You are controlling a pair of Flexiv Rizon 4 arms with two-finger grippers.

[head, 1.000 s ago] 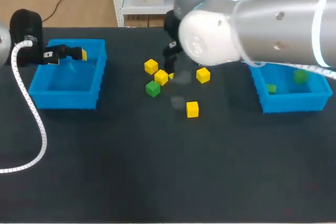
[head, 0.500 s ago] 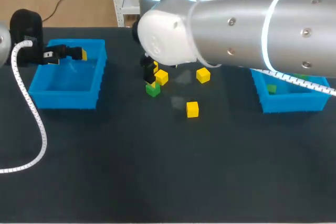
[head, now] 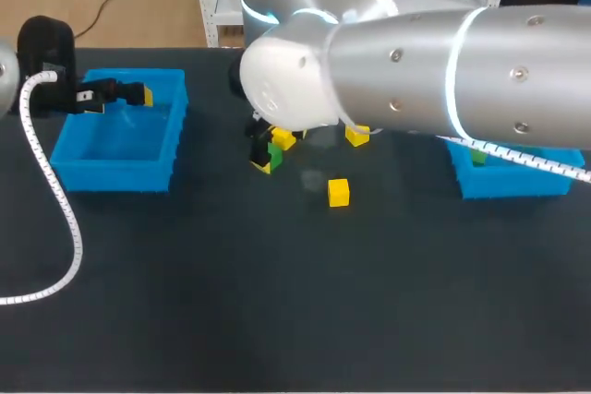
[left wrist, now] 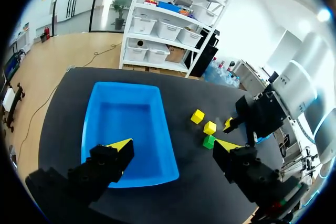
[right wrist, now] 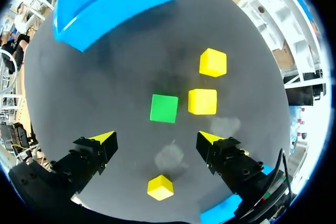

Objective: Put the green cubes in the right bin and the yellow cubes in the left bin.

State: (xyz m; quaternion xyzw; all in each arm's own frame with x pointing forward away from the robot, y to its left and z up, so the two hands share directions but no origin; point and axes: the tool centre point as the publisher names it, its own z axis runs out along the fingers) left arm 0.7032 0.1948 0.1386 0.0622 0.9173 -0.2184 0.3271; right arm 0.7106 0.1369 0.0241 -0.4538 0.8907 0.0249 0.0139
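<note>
Black worktop (head: 277,302): right hand (right wrist: 157,139), spread wide and empty, above small green cube (right wrist: 164,108); left hand (left wrist: 173,144) likewise, over blue plastic bin (left wrist: 126,124).

Left arm (head: 44,48) enters at the tabletop's (head: 277,302) far left edge, its left jaws wide open, yellow fingertips (left wrist: 121,144) directed toward the middle. Right arm (head: 416,71) comes in from the right edge and extends past the middle, its right jaws open and pointing down above the tabletop.

head: high rear, down | L wrist: over left bin (left wrist: 128,129) | R wrist: near green cube (right wrist: 164,108), shared
</note>
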